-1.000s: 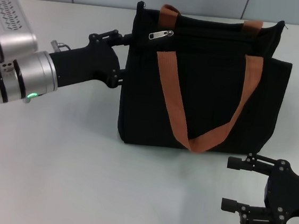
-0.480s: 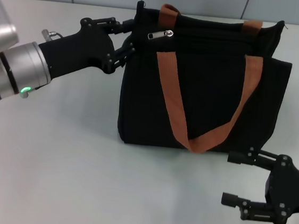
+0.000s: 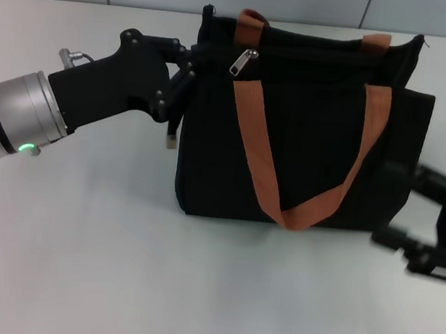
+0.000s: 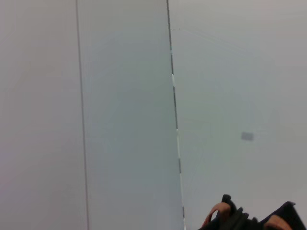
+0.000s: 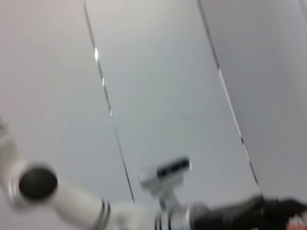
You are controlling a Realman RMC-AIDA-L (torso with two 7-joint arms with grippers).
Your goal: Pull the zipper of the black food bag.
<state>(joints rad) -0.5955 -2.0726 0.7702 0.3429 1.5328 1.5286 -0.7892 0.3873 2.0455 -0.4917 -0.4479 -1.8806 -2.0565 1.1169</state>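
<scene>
Landmark: the food bag [image 3: 299, 127] stands on the table [image 3: 101, 266].
Zipper [image 3: 244, 61]: on the bag's top edge, near its left end.
Left gripper [image 3: 187, 67]: against the bag's upper left corner.
Right gripper [image 3: 418, 207]: just beside the bag's lower right corner.

**Even, soft light; motion blur on the right**

Bright, diffuse light fills the head view, leaving only faint shadows on the table [image 3: 117, 267] under the black food bag [image 3: 305, 144]. The right gripper [image 3: 428, 224] smears with motion blur. The right wrist view is blurred throughout; the left wrist view looks flat and pale.
</scene>
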